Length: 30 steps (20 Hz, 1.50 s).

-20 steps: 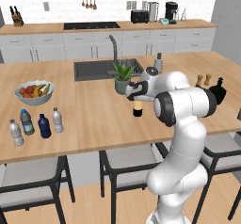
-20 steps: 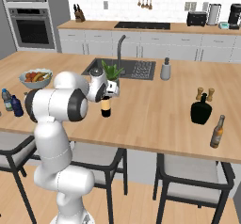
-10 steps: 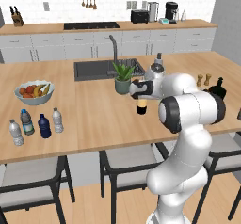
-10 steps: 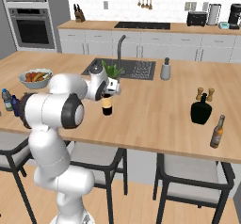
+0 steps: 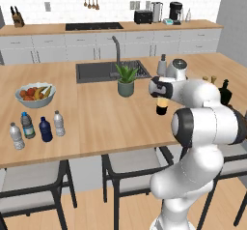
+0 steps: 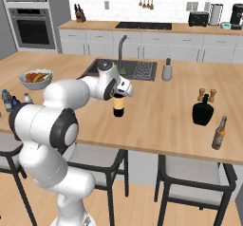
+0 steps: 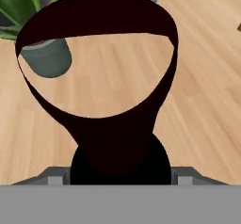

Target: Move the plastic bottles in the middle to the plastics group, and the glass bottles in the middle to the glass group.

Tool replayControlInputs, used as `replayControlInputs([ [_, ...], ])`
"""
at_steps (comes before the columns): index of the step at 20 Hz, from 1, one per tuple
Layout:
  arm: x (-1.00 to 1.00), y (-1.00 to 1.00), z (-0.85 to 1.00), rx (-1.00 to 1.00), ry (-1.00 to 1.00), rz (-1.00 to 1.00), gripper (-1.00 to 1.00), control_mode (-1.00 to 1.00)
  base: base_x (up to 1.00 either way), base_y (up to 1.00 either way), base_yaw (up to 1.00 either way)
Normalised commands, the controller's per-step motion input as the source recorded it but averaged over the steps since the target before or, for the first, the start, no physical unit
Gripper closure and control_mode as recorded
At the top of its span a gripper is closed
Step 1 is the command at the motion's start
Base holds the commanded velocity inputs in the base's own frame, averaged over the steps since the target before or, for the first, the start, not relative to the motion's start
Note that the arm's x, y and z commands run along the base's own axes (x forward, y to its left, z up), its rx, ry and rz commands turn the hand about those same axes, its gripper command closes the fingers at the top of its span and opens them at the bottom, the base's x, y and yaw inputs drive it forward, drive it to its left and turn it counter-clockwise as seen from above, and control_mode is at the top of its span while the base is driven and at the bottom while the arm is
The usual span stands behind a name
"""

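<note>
Above the middle of the wooden tabletop, the gripper held the tall dark wine bottle with a cream-yellow label upright by its upper part. Carrying it well probably meant keeping it vertical and setting it beside the squat black glass bottle. No label writing was legible.

A home kitchen: wooden island with sink, stovetop, wall oven.

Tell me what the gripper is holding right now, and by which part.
The gripper holds the dark wine bottle by its upper part, near the neck; the cream-labelled lower body hangs below the hand, above the wooden counter.
</note>
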Motion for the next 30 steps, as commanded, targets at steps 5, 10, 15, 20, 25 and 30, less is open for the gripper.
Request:
replayControlInputs([
  [5,-0.62,-0.78,-0.02,0.01,0.01,-0.20,1.00,-1.00,0.00,0.00,0.00],
  [10,-0.29,-0.48,0.06,0.00,0.02,-0.15,1.00,-1.00,0.00,0.00,0.00],
  [15,-0.03,-0.43,0.31,0.00,0.07,-0.12,1.00,-1.00,0.00,0.00,0.00],
  [20,-0.01,-0.66,0.21,0.00,0.10,-0.13,1.00,-1.00,0.00,0.00,0.00],
  [25,-0.05,-0.72,0.01,0.00,0.08,-0.13,1.00,-1.00,0.00,0.00,0.00],
  [30,-0.11,-0.66,-0.07,0.00,0.00,-0.09,1.00,-1.00,0.00,0.00,0.00],
])
